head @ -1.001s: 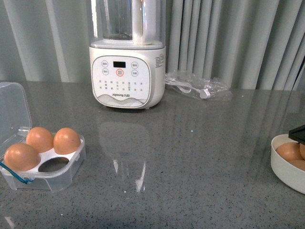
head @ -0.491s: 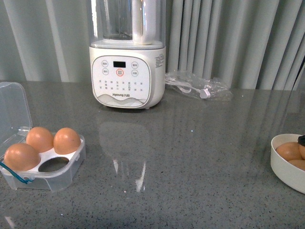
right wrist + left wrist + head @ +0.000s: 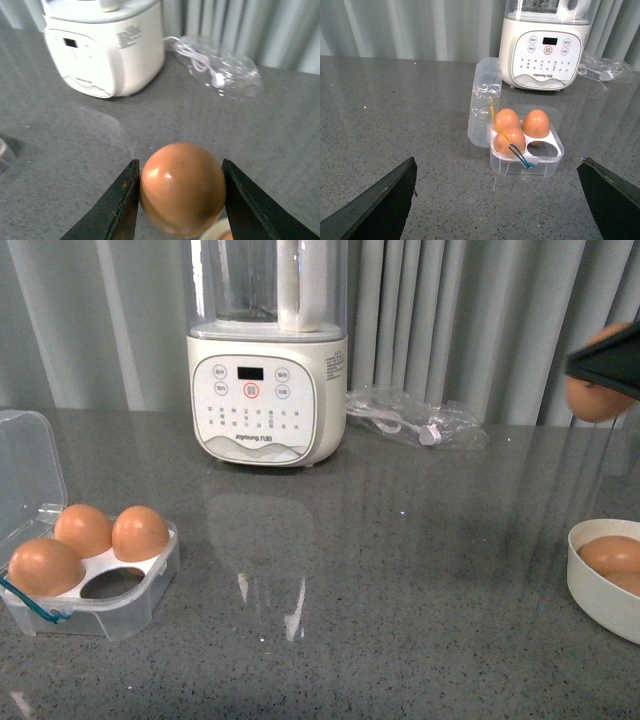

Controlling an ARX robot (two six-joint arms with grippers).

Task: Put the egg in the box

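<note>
Fingers [image 3: 120, 205] of the right gripper [image 3: 181, 200], dark, flat and matte, are clamped on the egg [image 3: 182, 185], one on each side of it. Its shell is smooth, orange-brown and slightly glossy, with a small highlight. The egg hangs in the air well above the table [image 3: 400, 590], over its right edge and above a round white bowl [image 3: 598, 605] that holds more brown eggs [image 3: 612, 555]. The table is grey speckled stone, polished enough to mirror what stands on it.

The left gripper [image 3: 497, 165] has its jaws spread wide apart, holding nothing, with the box [image 3: 520, 167] on the table beyond them. The box is square clear plastic with a white tray, near the table's left edge towards the front. Three of its hollows hold brown eggs and the fourth is bare. Its clear lid [image 3: 484, 105] stands open and a thin teal cord [image 3: 522, 161] hangs at the front wall.

By the back edge stands a glossy white blender [image 3: 268, 390], with a crinkled clear bag [image 3: 415, 420] beside it.
</note>
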